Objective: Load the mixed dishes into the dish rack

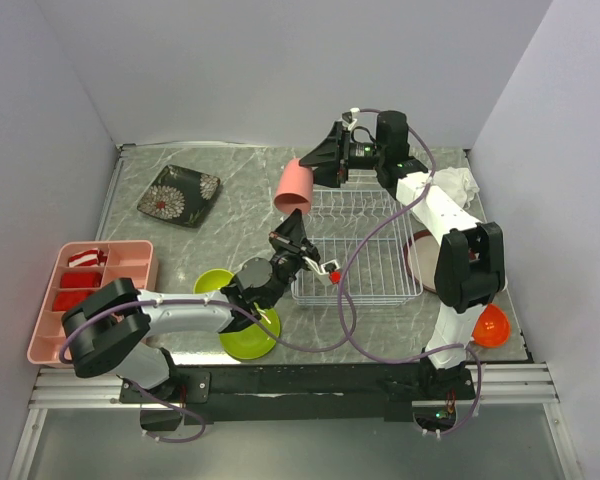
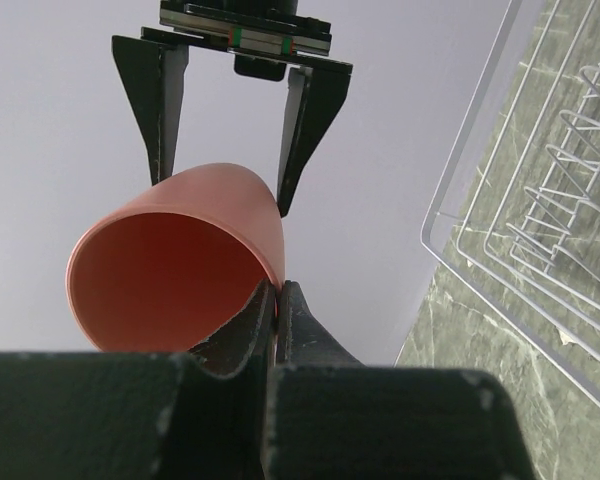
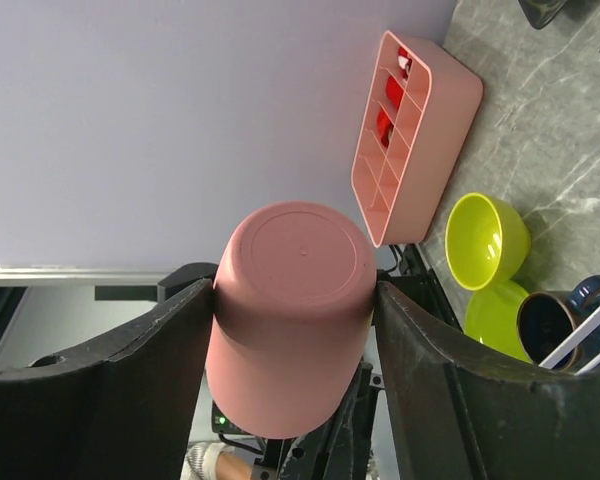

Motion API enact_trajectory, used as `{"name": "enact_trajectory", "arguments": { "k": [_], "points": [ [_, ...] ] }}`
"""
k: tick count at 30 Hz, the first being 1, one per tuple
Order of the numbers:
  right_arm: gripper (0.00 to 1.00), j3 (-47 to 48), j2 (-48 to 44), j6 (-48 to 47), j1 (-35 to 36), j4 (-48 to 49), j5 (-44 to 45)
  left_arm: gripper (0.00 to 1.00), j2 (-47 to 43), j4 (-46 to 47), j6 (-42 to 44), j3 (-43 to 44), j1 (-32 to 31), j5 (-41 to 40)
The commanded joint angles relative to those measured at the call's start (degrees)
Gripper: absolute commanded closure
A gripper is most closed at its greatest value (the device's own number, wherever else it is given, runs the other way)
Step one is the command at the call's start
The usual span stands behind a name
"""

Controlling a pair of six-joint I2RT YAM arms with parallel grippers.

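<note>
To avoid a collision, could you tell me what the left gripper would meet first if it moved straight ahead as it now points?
Most likely the right gripper, around the salmon cup held by the left gripper; the cup's open mouth faces the left gripper. The gap is unclear.

Salmon cup (image 1: 294,187) at 12 o'clock. Black floral plate (image 1: 179,195) at 10. Lime green bowl (image 1: 213,282) at 8, lime green plate (image 1: 248,338) at 7. Orange bowl (image 1: 490,326) at 4. Pink tray (image 1: 130,270) at 9. White rack (image 1: 380,275). Grey marbled table (image 1: 245,215).
</note>
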Motion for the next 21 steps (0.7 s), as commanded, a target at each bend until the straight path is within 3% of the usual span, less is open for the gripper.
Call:
{"name": "enact_trajectory", "arguments": {
  "k": [1, 3, 6, 11, 21],
  "points": [
    [0.34, 1.23, -0.57, 0.49, 0.14, 3.79, -0.98, 0.99, 0.41, 4.38, 0.28, 2.74, -0.36, 1.69],
    [0.32, 1.14, -0.31, 1.11, 0.05, 4.85, -1.24, 0.99, 0.67, 4.65, 0.10, 2.65, -0.44, 1.69],
    [0.18, 1.40, 0.04, 1.81, 0.14, 4.41, -0.98, 0.99, 0.76, 5.26, 0.01, 2.91, -0.44, 1.78],
    [0.16, 2.37, 0.75, 1.99, 0.31, 3.80, -1.33, 0.99, 0.94, 4.65, -0.52, 2.91, -0.44, 1.51],
    [0.34, 2.20, 1.45, 2.07, 0.93, 5.55, -2.74, 0.99, 1.64, 5.17, -0.69, 3.18, -0.44, 2.04]
  ]
}}
